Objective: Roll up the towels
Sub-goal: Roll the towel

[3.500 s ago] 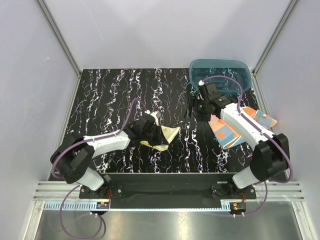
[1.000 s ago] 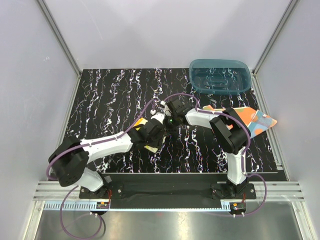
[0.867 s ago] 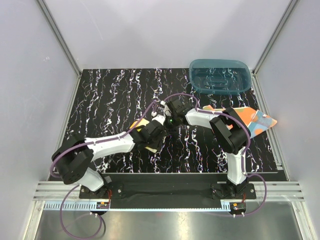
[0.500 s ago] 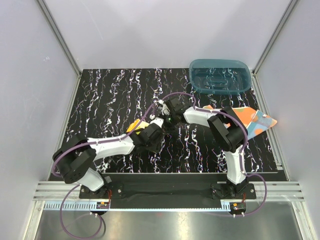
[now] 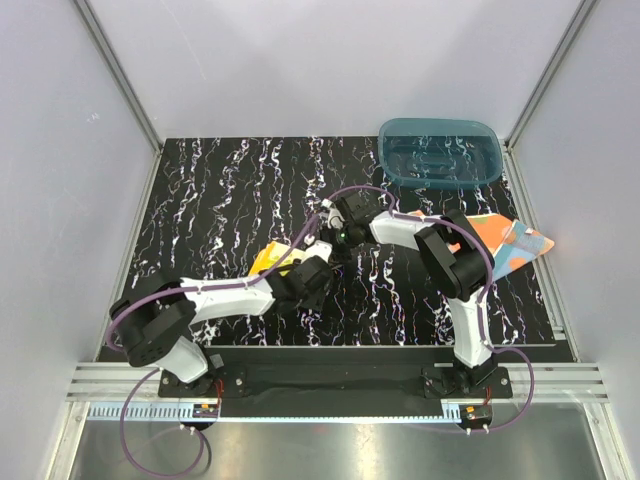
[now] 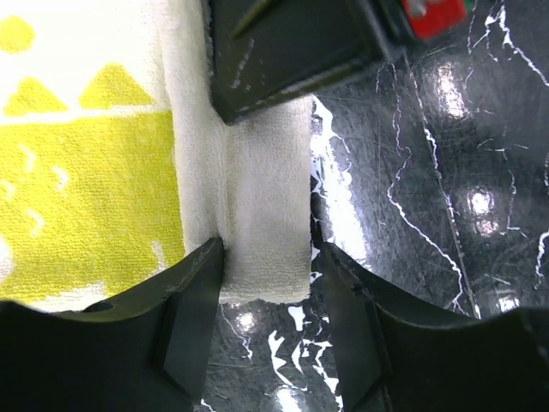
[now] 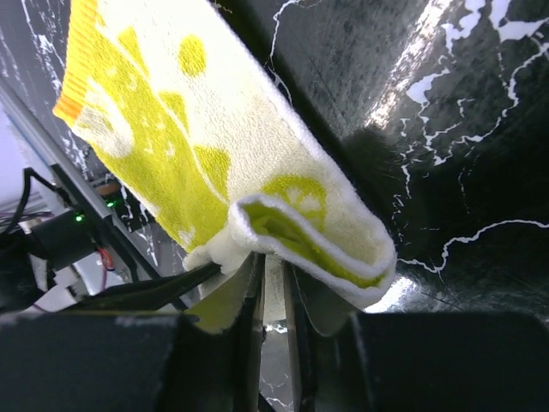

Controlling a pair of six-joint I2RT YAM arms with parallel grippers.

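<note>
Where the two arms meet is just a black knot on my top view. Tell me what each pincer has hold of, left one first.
Observer: The left pincer straddles a doubled white edge of the small rectangular yellow terry towel. Only the left finger touches that edge.
Operator: Now the right one.
Observer: The right pincer stands nearly shut and pinches a thin bit of the same towel's edge in its narrow gap.
Operator: Report the roll itself.
Observer: Beside that pinch the cloth is only curled over once into a loose loop, with yellow showing inside. No tight roll shows.
</note>
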